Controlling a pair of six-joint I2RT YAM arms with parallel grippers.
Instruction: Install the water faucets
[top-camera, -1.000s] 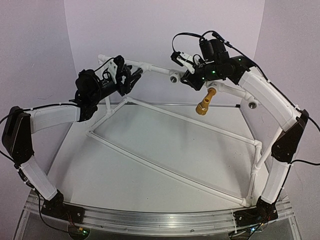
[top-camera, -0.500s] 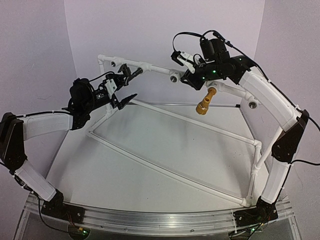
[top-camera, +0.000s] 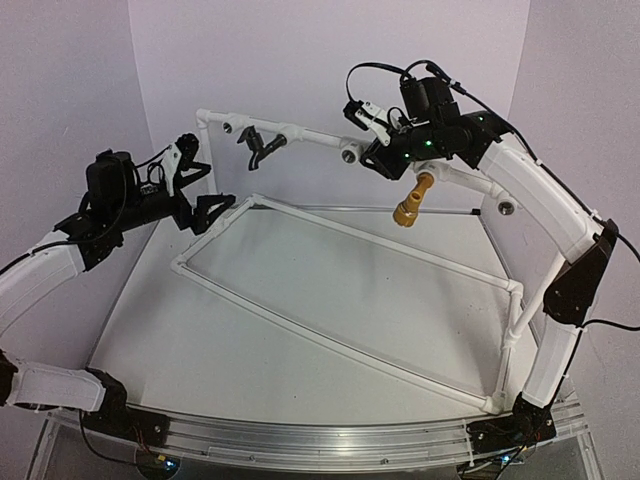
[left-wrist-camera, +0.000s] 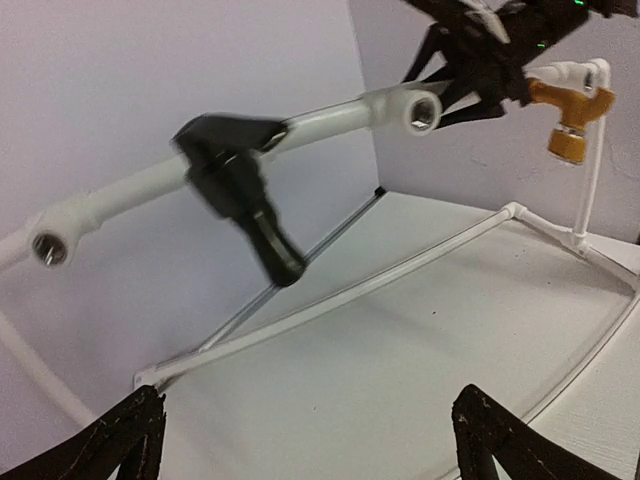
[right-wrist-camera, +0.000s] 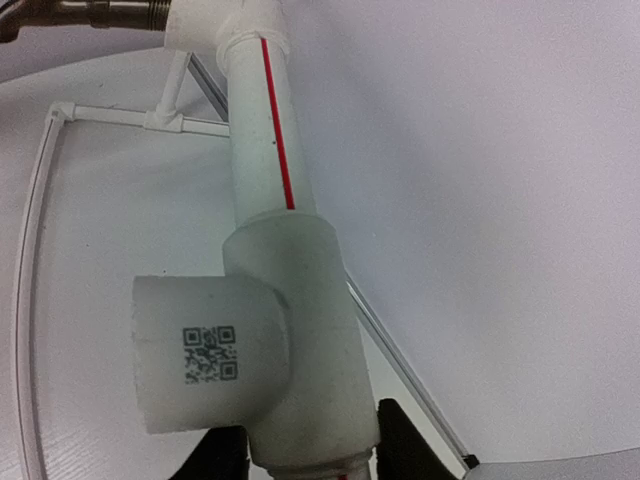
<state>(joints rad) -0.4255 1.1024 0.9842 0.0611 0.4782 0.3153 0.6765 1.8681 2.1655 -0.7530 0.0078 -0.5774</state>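
Observation:
The matte black faucet (top-camera: 262, 145) hangs from the white back pipe (top-camera: 310, 135), its spout pointing down; it shows blurred in the left wrist view (left-wrist-camera: 240, 190). My left gripper (top-camera: 200, 185) is open and empty, well to the left of it, with its fingertips (left-wrist-camera: 130, 440) wide apart over the table. The brass-yellow faucet (top-camera: 412, 200) hangs from the pipe at the back right and also shows in the left wrist view (left-wrist-camera: 570, 120). My right gripper (top-camera: 372, 150) is shut on the pipe's white tee fitting (right-wrist-camera: 290, 330), beside an open socket (top-camera: 348, 152).
A white pipe frame (top-camera: 330, 340) lies across the table, with an upright post (top-camera: 515, 320) at the right. Open sockets sit at the back left corner (top-camera: 228, 125) and far right (top-camera: 508, 208). Purple walls close in the back and sides.
My left gripper has let go of the black faucet, opened and drawn back to the left. The faucet stays hanging on the pipe. The right arm has not moved.

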